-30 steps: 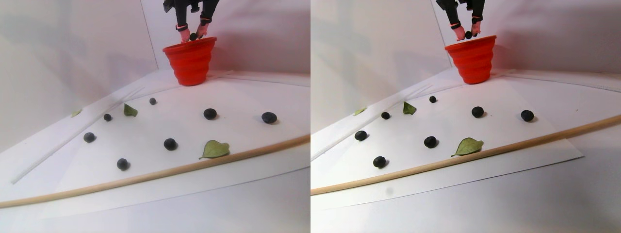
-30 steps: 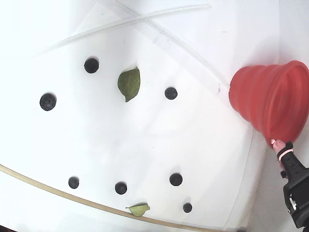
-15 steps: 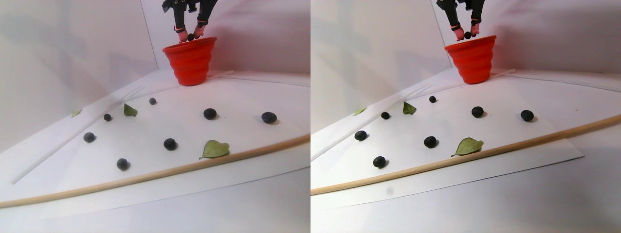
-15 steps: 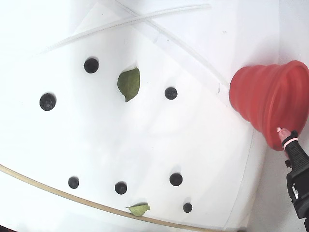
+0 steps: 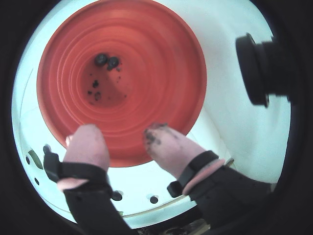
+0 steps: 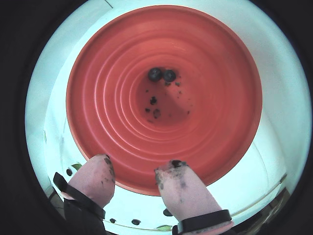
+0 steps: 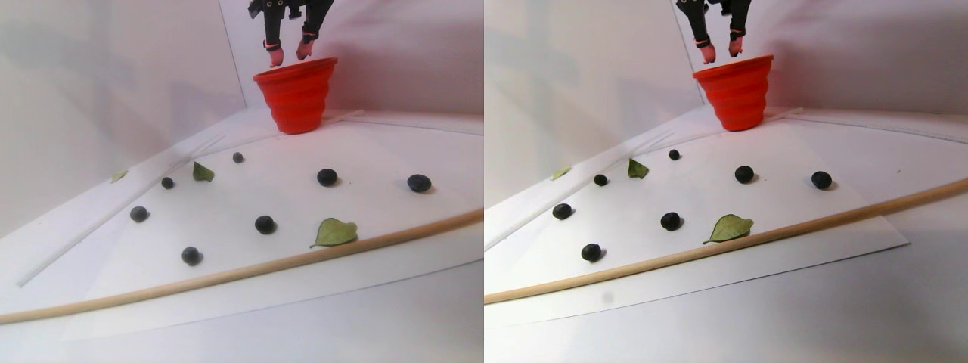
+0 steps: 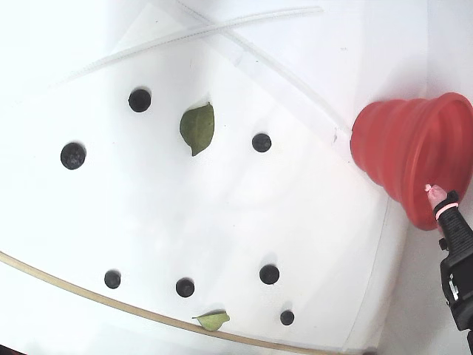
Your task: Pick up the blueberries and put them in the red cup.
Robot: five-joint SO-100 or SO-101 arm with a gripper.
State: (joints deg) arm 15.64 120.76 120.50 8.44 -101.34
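1. The black plastic gripper point(image 6: 134, 174) ends in two rounded pink soft fingertips point(image 6: 181, 188), both smudged with dark stains.
2. A black band edged in pink wraps each finger behind its tip.
3. The arm's body above is black in the stereo pair view.

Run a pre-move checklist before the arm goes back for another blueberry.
1. Gripper empty, jaws apart: ok.
2. Last berry released: two blueberries lie at the bottom of the red cup: ok.
3. Fingertips above the cup's rim in the stereo pair view: ok.
4. Cup upright: ok.
5. Blueberries left on the white sheet: seven, the nearest to the cup in the fixed view: ok.
6. Residue on the pink pads: dark smears, not ok.
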